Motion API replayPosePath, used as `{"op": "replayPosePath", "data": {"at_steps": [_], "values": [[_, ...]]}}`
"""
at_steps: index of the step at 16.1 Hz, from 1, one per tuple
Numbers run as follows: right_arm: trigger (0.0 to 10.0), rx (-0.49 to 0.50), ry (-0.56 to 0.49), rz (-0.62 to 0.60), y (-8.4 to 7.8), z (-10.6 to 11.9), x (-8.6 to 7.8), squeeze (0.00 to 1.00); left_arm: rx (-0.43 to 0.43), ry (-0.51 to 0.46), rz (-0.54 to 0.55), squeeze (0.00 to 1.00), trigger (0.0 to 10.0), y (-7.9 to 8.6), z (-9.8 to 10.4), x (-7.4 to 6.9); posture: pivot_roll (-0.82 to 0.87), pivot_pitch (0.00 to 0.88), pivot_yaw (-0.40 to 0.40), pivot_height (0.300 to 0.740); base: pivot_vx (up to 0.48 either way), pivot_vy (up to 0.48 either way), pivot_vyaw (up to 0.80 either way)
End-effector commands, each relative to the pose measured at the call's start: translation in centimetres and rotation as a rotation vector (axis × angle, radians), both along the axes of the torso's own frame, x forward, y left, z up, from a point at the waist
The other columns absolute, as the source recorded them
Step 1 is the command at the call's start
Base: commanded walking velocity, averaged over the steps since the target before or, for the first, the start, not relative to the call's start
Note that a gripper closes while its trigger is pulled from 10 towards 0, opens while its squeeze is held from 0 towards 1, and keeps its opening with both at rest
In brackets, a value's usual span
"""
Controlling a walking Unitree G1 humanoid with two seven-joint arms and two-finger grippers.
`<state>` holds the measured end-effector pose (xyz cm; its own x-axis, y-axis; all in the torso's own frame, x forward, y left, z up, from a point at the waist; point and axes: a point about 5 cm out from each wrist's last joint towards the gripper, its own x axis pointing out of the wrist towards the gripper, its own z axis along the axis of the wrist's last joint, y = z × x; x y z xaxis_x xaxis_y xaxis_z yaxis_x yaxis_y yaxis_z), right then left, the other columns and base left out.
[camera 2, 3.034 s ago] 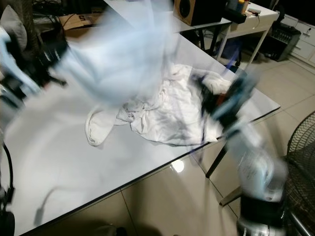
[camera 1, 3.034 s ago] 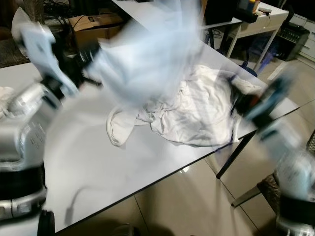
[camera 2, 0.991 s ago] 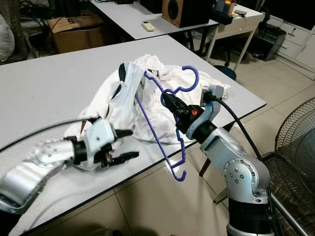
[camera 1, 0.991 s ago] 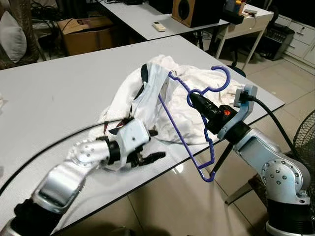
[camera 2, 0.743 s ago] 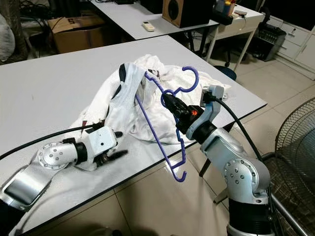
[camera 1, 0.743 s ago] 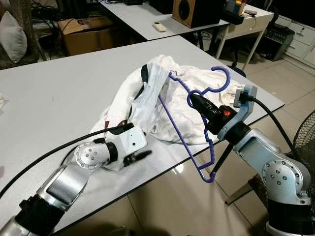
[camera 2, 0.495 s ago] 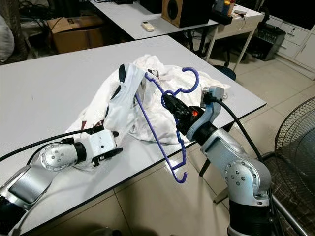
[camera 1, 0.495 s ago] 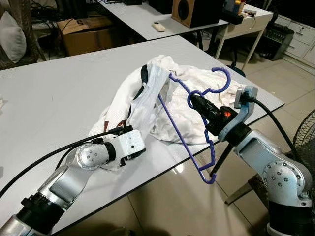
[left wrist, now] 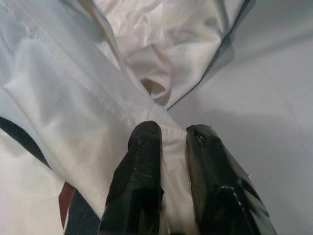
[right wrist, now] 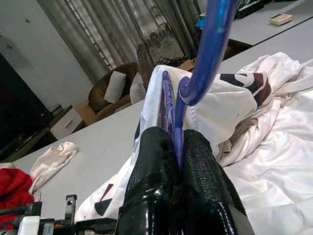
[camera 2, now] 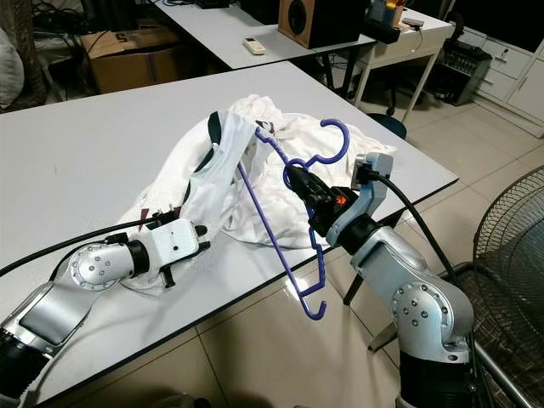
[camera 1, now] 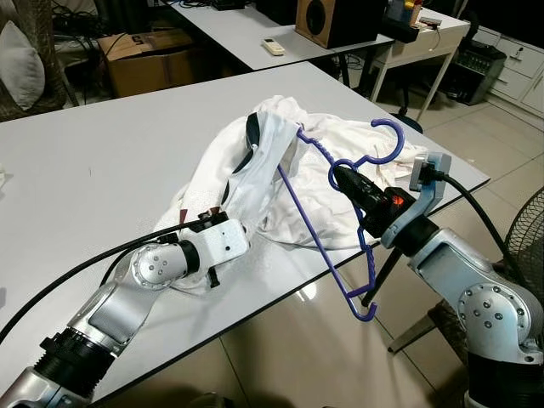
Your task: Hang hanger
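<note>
Right gripper (right wrist: 175,147) is clamping the hanger (camera 1: 327,200) near its neck, holding it tilted above the table (camera 1: 93,161) edge; one hanger end is sitting inside the shirt (camera 1: 255,170) collar, the other end is poking out bare; left gripper (left wrist: 166,139) is pinching shirt fabric low on the table; dressing looks half done; hanging is not yet started, no rail visible.

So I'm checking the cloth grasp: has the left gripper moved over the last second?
Hardly. The left gripper stayed almost in place at the white garment, now pinching its hem.
</note>
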<state>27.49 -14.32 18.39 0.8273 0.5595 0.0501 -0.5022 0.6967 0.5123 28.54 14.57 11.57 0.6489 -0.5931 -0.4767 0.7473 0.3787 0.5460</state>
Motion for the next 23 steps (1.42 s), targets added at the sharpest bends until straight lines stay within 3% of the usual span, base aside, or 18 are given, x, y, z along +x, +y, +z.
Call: {"op": "replayPosePath", "data": {"at_steps": [1, 4, 6, 8, 11, 13, 14, 15, 16, 17, 18, 22, 23], "values": [[10.0, 0.000, -0.016, -0.009, -0.5, 0.5, -0.1, 0.00, 0.023, 0.000, 0.009, 0.00, 0.0, 0.4, 0.0, 0.1, -0.16, 0.000, -0.029, 0.740, 0.000, 0.000, 0.00], [10.0, 0.001, -0.018, -0.010, -0.5, 0.6, -0.1, 0.00, 0.031, -0.003, 0.025, 0.00, 0.0, 0.8, -0.2, 0.3, -0.16, 0.000, -0.031, 0.740, 0.000, 0.000, 0.00], [10.0, 0.006, -0.016, -0.017, -0.6, 0.6, -0.1, 0.00, -0.015, -0.029, 0.041, 0.00, 0.0, 0.9, 0.3, 0.5, -0.15, 0.000, -0.032, 0.740, 0.000, 0.000, 0.00], [10.0, 0.012, -0.010, -0.031, -0.9, 0.4, -0.2, 0.00, -0.140, -0.062, 0.072, 0.00, 0.0, 1.5, 1.6, 0.9, -0.15, 0.000, -0.031, 0.740, 0.000, 0.000, 0.00], [10.0, 0.013, 0.009, -0.057, -1.7, -0.2, -0.5, 0.00, -0.219, -0.194, 0.103, 0.00, 0.0, 3.8, 4.2, 1.3, -0.14, 0.000, -0.031, 0.740, 0.000, 0.000, 0.00], [10.0, 0.012, 0.023, -0.059, -2.0, -0.6, -0.8, 0.00, -0.400, -0.241, 0.083, 0.00, 0.0, 4.6, 6.7, 1.1, -0.13, 0.000, -0.030, 0.740, 0.000, 0.000, 0.00], [10.0, 0.010, 0.028, -0.057, -2.1, -0.8, -0.9, 0.00, -0.433, -0.219, 0.073, 0.00, 0.0, 4.7, 7.2, 1.0, -0.13, 0.000, -0.030, 0.740, 0.000, 0.000, 0.00], [10.0, 0.013, 0.032, -0.055, -2.1, -0.9, -1.0, 0.00, -0.421, -0.134, 0.072, 0.00, 0.0, 4.5, 6.6, 0.8, -0.13, 0.000, -0.028, 0.740, 0.000, 0.000, 0.00], [10.0, 0.021, 0.031, -0.053, -2.0, -0.8, -1.0, 0.00, -0.425, -0.066, 0.101, 0.00, 1.2, 3.7, 5.7, 0.8, -0.13, 0.000, -0.026, 0.740, 0.000, 0.000, 0.00], [10.0, 0.035, 0.025, -0.048, -1.8, -0.7, -0.9, 0.00, -0.430, -0.008, 0.046, 0.67, 10.0, 2.0, 4.8, 0.3, -0.13, 0.000, -0.023, 0.740, 0.000, 0.000, 0.00], [10.0, 0.045, 0.021, -0.040, -1.6, -0.5, -0.8, 0.00, -0.463, -0.002, 0.008, 1.00, 10.0, 0.6, 4.5, 0.0, -0.13, 0.000, -0.024, 0.740, 0.000, 0.000, 0.00], [10.0, 0.045, 0.021, -0.040, -1.6, -0.5, -0.8, 0.00, -0.463, -0.002, 0.008, 1.00, 10.0, 0.6, 4.5, 0.0, -0.13, 0.000, -0.024, 0.740, 0.000, 0.000, 0.00], [10.0, 0.052, 0.012, -0.009, -1.1, 0.0, -0.7, 0.00, -0.497, -0.031, 0.041, 1.00, 10.0, -1.4, 4.3, 0.4, -0.13, 0.000, -0.040, 0.740, 0.000, 0.000, 0.00]]}}
